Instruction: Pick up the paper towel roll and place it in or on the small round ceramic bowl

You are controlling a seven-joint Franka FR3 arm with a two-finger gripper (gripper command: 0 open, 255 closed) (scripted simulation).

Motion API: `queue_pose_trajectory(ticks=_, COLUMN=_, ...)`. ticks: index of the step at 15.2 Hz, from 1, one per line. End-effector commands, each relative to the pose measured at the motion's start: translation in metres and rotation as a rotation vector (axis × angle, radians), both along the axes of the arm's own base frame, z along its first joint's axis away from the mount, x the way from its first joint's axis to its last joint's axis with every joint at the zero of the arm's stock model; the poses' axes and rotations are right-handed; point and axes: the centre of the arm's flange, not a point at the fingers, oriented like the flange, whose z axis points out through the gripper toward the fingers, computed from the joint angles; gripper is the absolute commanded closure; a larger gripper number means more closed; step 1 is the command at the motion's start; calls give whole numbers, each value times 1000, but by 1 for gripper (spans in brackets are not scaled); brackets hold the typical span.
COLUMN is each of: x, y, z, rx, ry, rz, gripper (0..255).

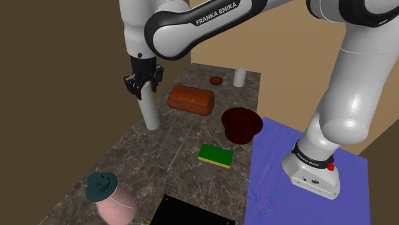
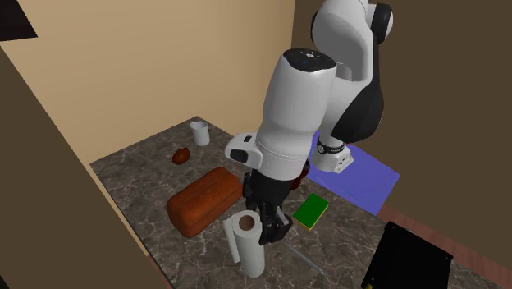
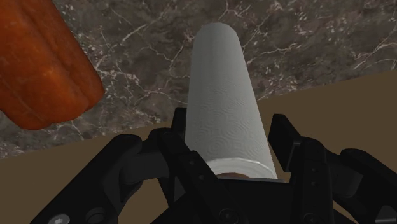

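On my wrist view the claw (image 3: 232, 127) hides part of the roll's (image 3: 219, 83) near end, and the loaf (image 3: 38, 63) runs off the edge. On the second exterior view the arm hides most of the bowl (image 2: 308, 170). The shoulder view's bottom edge cuts off the black box (image 1: 185, 214).

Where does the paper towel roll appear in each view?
Shoulder view: paper towel roll upright, left of the reddish-brown loaf.
Second exterior view: roll lower middle, right of the loaf's near end.
Wrist view: roll beside the loaf's end.
Shared landmark: the loaf.

Home kitchen: marble counter (image 1: 160, 148), bread loaf (image 1: 190, 99), sponge (image 1: 215, 155), paper towel roll (image 1: 149, 110).
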Motion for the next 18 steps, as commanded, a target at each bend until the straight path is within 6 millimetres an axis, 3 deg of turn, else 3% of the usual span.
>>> queue_pose_trajectory(ticks=1, x=0, y=0, z=12, rx=0, ry=0, rz=0, gripper=255)
queue_pose_trajectory(ticks=17, x=0, y=0, z=93, rx=0, ry=0, rz=0, gripper=255)
queue_pose_trajectory(ticks=18, x=-10, y=-8, z=95, rx=0, ry=0, rz=0, gripper=255)
